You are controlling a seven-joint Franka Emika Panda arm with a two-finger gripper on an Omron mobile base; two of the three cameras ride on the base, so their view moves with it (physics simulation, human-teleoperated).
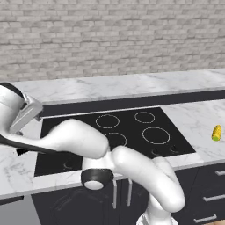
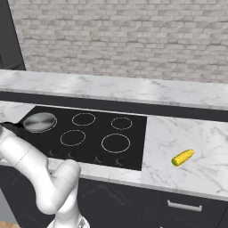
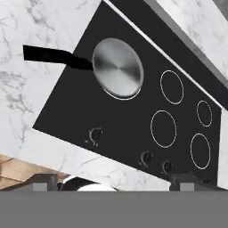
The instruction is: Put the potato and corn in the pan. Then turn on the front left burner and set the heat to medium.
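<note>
The pan [image 3: 118,67], round shiny grey metal with a long black handle [image 3: 49,55], sits empty on the leftmost burner of the black cooktop [image 3: 133,120]. It also appears at the cooktop's left end in the right base view as the pan [image 2: 40,121]. The corn [image 2: 183,157], a bright yellow cob with a green tip, lies on the marble counter right of the cooktop, far from the pan; the left base view has the corn [image 1: 216,132] near its right edge. The potato is out of view. My gripper [image 3: 116,181] hovers high over the cooktop's front edge, open and empty.
Several control knobs [image 3: 95,134] line the cooktop's front strip. Four ringed burners [image 2: 116,143] lie right of the pan. White marble counter [image 2: 191,133] flanks the cooktop, with a brick wall behind. My arm [image 1: 83,140] arches across the cooktop's left front.
</note>
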